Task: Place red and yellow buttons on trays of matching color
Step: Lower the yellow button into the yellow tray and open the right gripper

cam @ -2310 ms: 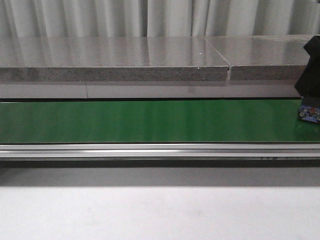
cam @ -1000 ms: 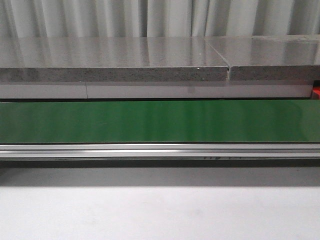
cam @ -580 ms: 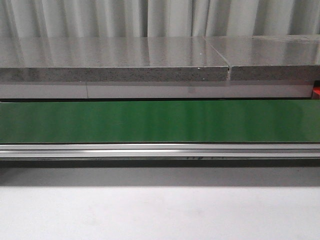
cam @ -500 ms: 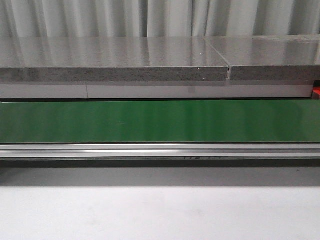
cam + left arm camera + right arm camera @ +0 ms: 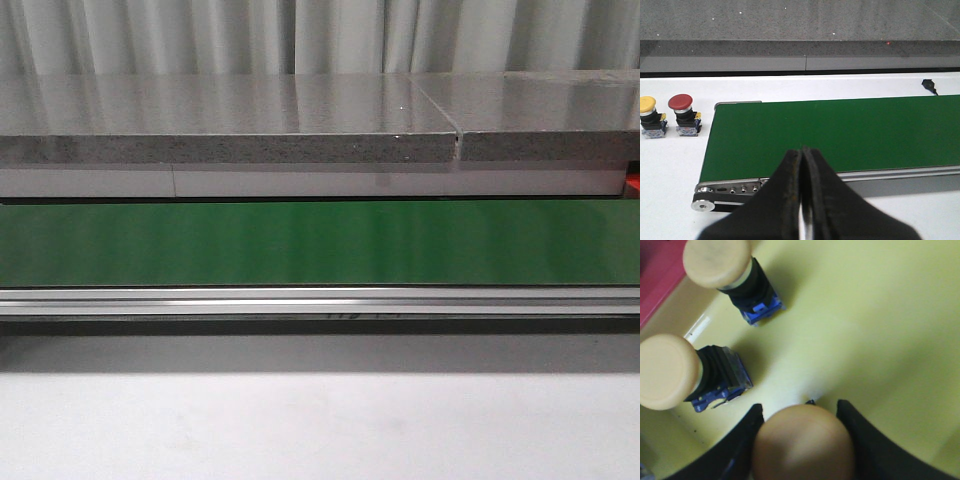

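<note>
In the right wrist view my right gripper (image 5: 799,440) is shut on a yellow button (image 5: 804,442), its cap between the two black fingers, low over the yellow tray (image 5: 865,325). Two more yellow buttons (image 5: 715,261) (image 5: 667,371) stand on that tray. A strip of the red tray (image 5: 655,275) shows beside it. In the left wrist view my left gripper (image 5: 802,152) is shut and empty above the near edge of the green belt (image 5: 840,132). A yellow button (image 5: 648,105) and a red button (image 5: 680,103) stand on the white table past the belt's end. Neither gripper shows in the front view.
The green conveyor belt (image 5: 320,242) with its aluminium rail (image 5: 320,300) crosses the front view, with a grey stone shelf (image 5: 230,120) behind it. A red sliver (image 5: 633,183) shows at the right edge. A small black part (image 5: 928,85) lies on the table behind the belt.
The right arm, which carried a button at the front view's right edge earlier, has left that view. The dark marks under the belt's rail have moved left.
</note>
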Robot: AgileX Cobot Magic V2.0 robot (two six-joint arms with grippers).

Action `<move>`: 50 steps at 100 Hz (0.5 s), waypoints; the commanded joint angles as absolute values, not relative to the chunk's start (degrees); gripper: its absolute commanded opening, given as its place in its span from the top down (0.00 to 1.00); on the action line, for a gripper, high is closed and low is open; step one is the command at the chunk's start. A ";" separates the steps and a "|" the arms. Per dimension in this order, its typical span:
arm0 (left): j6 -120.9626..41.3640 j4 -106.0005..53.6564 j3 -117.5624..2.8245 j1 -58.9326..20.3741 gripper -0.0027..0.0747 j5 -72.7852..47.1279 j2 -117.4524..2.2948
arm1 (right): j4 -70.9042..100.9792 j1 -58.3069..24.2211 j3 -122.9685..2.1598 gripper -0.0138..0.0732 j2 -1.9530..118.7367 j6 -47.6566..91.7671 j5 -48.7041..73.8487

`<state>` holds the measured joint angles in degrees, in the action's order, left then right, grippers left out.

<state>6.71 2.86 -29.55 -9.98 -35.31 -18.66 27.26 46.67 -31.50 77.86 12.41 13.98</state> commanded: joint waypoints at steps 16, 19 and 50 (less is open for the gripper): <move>7.06 2.59 -31.04 -10.58 0.99 -30.96 -19.25 | 27.74 46.66 -32.78 0.63 78.58 12.47 12.36; 7.06 2.59 -31.04 -10.58 0.99 -30.96 -19.25 | 27.74 46.66 -32.78 0.61 78.58 12.47 12.71; 7.06 2.59 -31.04 -10.58 0.99 -30.96 -19.25 | 27.88 46.66 -33.32 0.15 78.56 12.47 13.77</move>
